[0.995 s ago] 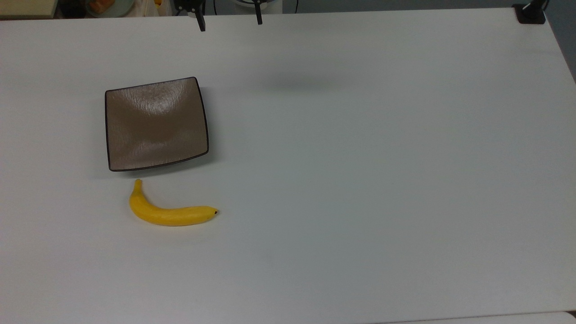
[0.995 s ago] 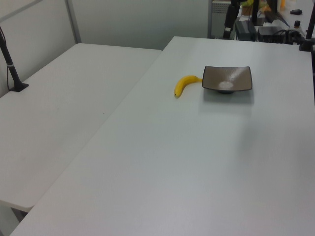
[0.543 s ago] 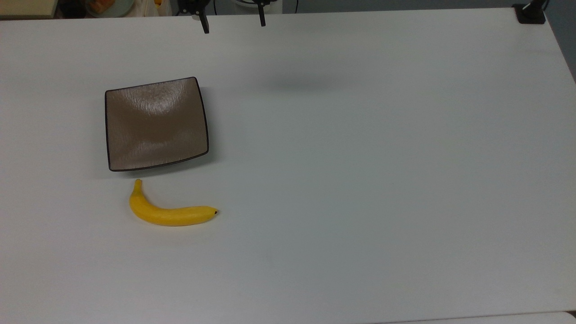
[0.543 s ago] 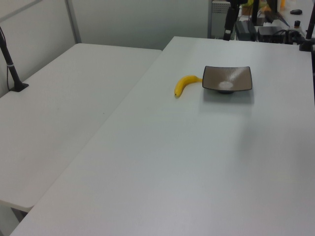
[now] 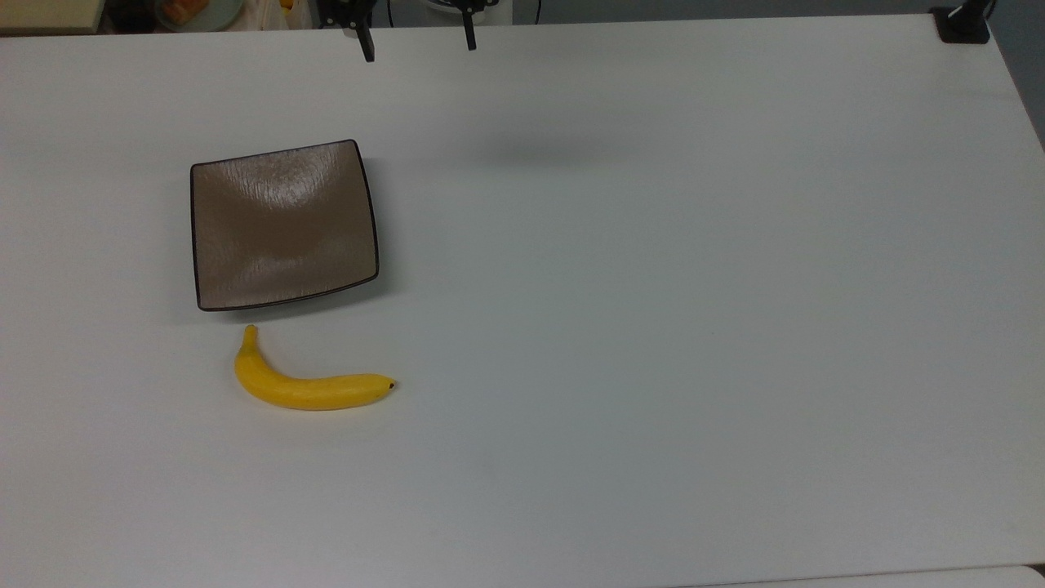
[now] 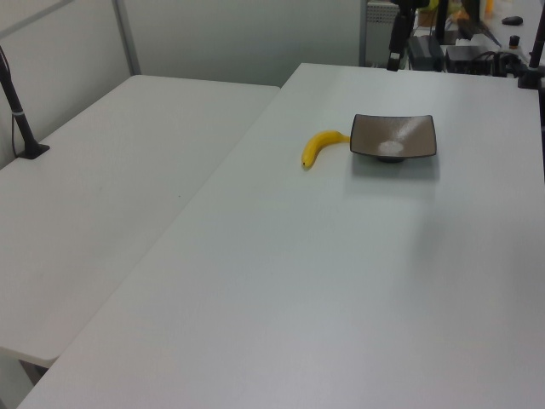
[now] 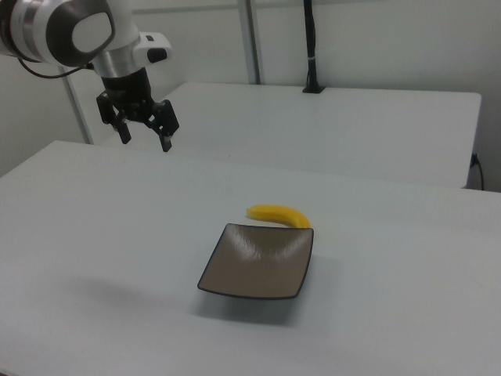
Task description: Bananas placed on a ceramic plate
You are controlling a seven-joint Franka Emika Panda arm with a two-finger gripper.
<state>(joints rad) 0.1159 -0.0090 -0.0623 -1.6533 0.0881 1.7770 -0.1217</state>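
Note:
The yellow banana [image 5: 306,385] lies on the white table just below the square brown plate [image 5: 282,224] in the top view, close to it without touching. In the left view the banana [image 6: 320,146] sits left of the plate [image 6: 393,136]; in the right view the banana [image 7: 278,214] lies behind the plate [image 7: 259,260]. Nothing rests on the plate. My gripper [image 7: 145,137] hangs high above the table, well away from both, its two black fingers spread open and empty. At the top edge of the top view, the gripper [image 5: 418,45] shows as two fingertips.
A second white table [image 6: 111,162] adjoins on the left view's left, with a black stand [image 6: 21,119] on it. Another black mount [image 5: 963,23] sits at the top view's top right corner. Clutter [image 6: 460,34] stands beyond the table's far end.
The gripper's fingertips have hardly moved along the top edge of the top view. The banana and the plate have not moved.

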